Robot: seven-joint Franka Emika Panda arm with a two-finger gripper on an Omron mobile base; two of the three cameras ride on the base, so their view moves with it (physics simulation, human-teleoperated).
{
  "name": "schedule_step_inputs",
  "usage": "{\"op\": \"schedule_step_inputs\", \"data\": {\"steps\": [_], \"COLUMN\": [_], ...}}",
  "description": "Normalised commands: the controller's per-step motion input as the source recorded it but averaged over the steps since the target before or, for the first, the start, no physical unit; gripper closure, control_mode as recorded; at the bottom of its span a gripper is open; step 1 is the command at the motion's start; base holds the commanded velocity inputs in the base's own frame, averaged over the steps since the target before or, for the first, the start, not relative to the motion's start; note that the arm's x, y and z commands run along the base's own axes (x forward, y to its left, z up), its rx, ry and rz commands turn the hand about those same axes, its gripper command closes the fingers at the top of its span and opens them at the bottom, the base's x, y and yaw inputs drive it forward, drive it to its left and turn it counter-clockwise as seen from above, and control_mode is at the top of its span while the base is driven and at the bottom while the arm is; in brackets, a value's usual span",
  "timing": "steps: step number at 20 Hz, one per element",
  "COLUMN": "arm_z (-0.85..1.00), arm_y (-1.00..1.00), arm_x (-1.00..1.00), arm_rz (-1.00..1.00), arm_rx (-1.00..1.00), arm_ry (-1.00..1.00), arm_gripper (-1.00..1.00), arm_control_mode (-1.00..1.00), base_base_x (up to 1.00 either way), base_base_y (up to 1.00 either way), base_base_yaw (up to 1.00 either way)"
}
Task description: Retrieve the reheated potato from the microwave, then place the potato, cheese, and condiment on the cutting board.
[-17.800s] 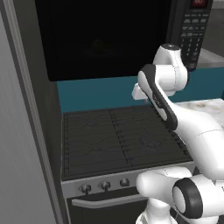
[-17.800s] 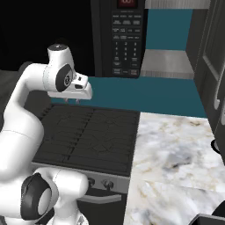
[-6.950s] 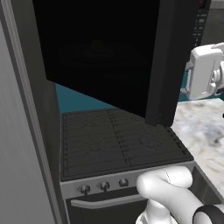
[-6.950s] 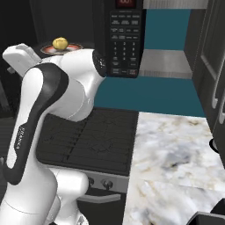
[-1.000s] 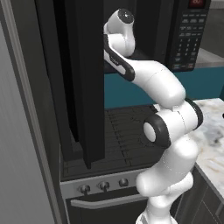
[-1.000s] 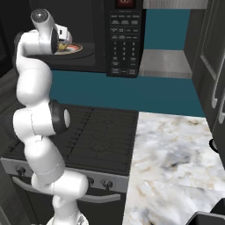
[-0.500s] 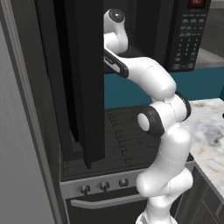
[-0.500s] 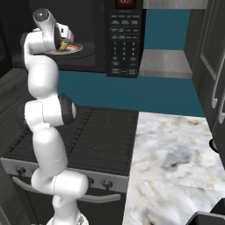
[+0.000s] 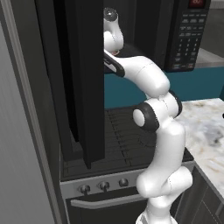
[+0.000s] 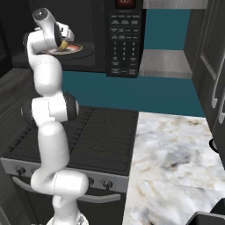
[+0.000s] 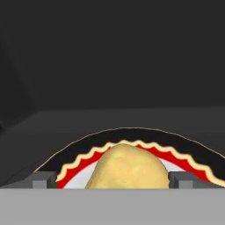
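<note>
In the left base view the microwave (image 9: pixel 183 30) has its dark door (image 9: pixel 76 78) swung wide open, and the white arm reaches up from the stove (image 9: pixel 127 135) into the cavity just beside the door's inner edge; the keypad sits on the side of the arm away from the door. In the right base view the tool (image 10: pixel 65 43) is inside the microwave, directly over a red-rimmed plate (image 10: pixel 77 48), with the potato (image 10: pixel 64 45) showing as a pale yellow lump at its tip; the marble counter (image 10: pixel 171 154) lies below the microwave, beside the stove. In the hand view the potato (image 11: pixel 128 169) rests on the plate (image 11: pixel 79 165) in the microwave, between the two finger tips (image 11: pixel 43 179), which stand spread apart on either side of it, released and not pressing it.
</note>
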Motion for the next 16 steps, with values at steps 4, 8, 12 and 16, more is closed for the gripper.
{"op": "schedule_step_inputs", "data": {"steps": [4,8,12,16], "arm_z": [-0.04,-0.01,-0.04,-0.09], "arm_y": [0.04,0.02,0.0,0.0], "arm_x": [0.06,0.0,0.0,-0.06], "arm_rz": [-0.02,-0.02,-0.02,-0.02], "arm_rx": [0.0,0.0,0.0,0.0], "arm_ry": [0.07,0.1,0.12,0.11], "arm_gripper": [-1.0,-1.0,-1.0,-1.0], "arm_control_mode": [-1.0,-1.0,-1.0,-1.0], "base_base_x": [0.0,0.0,0.0,0.0], "base_base_y": [0.0,0.0,0.0,0.0], "base_base_yaw": [0.0,0.0,0.0,0.0]}}
